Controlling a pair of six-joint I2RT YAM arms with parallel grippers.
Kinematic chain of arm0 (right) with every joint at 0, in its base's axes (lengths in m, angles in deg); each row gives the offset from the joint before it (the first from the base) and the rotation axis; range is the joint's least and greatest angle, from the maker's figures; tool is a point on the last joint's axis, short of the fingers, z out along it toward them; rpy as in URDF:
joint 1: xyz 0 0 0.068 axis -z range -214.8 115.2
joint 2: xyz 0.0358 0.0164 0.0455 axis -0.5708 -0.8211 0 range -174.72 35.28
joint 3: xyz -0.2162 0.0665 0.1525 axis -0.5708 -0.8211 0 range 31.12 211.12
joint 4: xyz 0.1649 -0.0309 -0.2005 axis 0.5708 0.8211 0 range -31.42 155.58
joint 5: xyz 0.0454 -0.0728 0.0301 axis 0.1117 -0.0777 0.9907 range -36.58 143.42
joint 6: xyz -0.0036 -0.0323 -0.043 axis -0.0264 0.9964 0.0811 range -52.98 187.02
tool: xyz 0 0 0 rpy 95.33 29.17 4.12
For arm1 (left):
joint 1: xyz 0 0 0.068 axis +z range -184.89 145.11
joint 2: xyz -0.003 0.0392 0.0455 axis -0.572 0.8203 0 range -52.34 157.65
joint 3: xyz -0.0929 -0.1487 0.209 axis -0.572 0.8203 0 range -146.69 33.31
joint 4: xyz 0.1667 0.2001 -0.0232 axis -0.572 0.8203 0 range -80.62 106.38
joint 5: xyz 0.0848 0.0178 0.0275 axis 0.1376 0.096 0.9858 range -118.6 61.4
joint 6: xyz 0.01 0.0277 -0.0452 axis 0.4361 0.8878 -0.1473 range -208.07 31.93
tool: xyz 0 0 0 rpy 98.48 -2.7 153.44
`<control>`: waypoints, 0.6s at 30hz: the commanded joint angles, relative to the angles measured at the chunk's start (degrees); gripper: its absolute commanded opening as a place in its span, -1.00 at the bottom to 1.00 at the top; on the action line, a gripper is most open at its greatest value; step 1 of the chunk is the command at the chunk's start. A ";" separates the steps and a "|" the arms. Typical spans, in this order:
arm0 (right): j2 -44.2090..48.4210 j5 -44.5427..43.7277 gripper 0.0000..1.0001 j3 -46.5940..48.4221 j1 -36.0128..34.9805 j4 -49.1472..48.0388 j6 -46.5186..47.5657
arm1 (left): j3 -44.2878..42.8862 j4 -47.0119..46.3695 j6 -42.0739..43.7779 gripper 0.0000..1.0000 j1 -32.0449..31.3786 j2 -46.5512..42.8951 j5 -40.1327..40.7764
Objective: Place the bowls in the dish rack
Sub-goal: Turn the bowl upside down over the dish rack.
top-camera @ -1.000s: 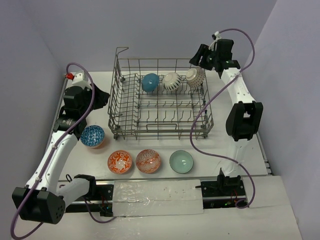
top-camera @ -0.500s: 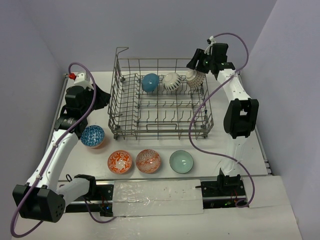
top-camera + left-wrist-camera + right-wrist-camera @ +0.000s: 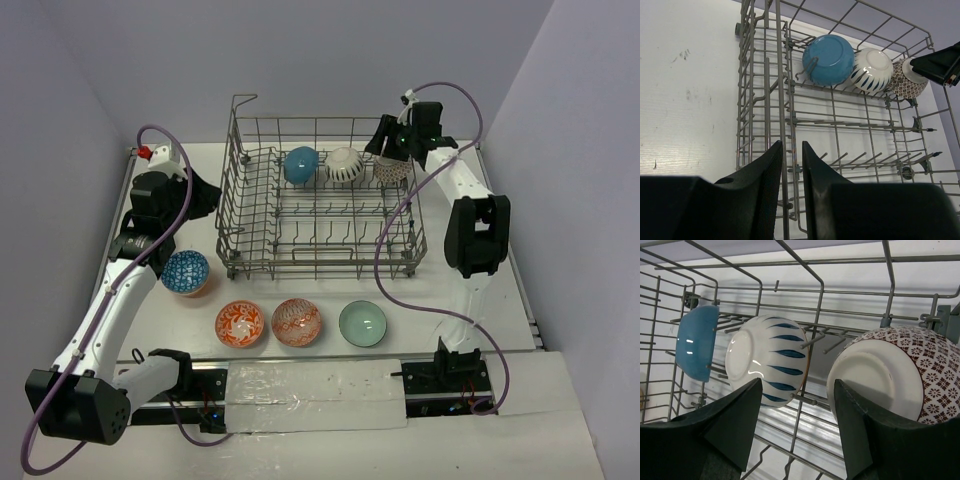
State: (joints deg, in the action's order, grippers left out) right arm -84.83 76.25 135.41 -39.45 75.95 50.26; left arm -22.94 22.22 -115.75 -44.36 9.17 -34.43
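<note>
Right gripper (image 3: 797, 390): jaws spread wide, nothing between them but rack wire. One finger sits just in front of the brown-patterned bowl (image 3: 920, 370). That bowl stands on edge in the back row of the dish rack (image 3: 245, 200), next to the striped white bowl (image 3: 780, 365) and the teal-blue bowl (image 3: 697, 342).

Left gripper (image 3: 791, 147): jaws down to a slim gap, gripping nothing, hovering by the rack's left wall.

On the tabletop (image 3: 175, 320) out front: blue-white bowl (image 3: 186, 271), two orange-red bowls (image 3: 240, 323) (image 3: 296, 322), pale green bowl (image 3: 362, 323).

Top cam looked down from near side; both wrist cams shared back row of dish rack (image 3: 238, 200), right closest.
</note>
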 commanded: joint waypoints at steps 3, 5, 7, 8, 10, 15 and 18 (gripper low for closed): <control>1.46 -0.95 0.35 -2.60 -0.28 1.27 1.20 | -2.11 -0.62 0.79 -0.44 -0.19 0.01 -0.24; 2.34 -0.94 0.35 -3.30 -0.19 0.57 1.11 | -2.11 -0.62 0.79 -0.44 -0.19 -0.17 0.11; 2.60 -0.42 0.35 -2.52 -0.28 1.00 1.20 | -2.11 -0.54 0.79 -0.44 -0.19 -0.34 0.29; 2.69 -0.07 0.35 -2.17 -0.28 1.00 1.20 | -2.20 -0.62 0.79 -0.44 -0.19 -0.26 0.20; 3.65 1.34 0.35 -2.16 -0.28 0.92 0.93 | -2.20 -0.54 0.79 -0.44 -0.19 -0.26 0.20; 8.83 5.03 0.35 -4.18 -0.28 -2.42 -0.73 | -2.11 -0.54 0.88 -0.44 -0.19 -0.43 0.46; 11.38 7.83 0.35 -3.66 -0.28 -2.95 -1.88 | -2.11 -0.54 0.88 -0.44 -0.19 -0.43 0.55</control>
State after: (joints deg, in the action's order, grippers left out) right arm -79.92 80.03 131.13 -39.45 74.70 49.58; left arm -22.96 22.53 -115.73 -44.36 9.17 -34.34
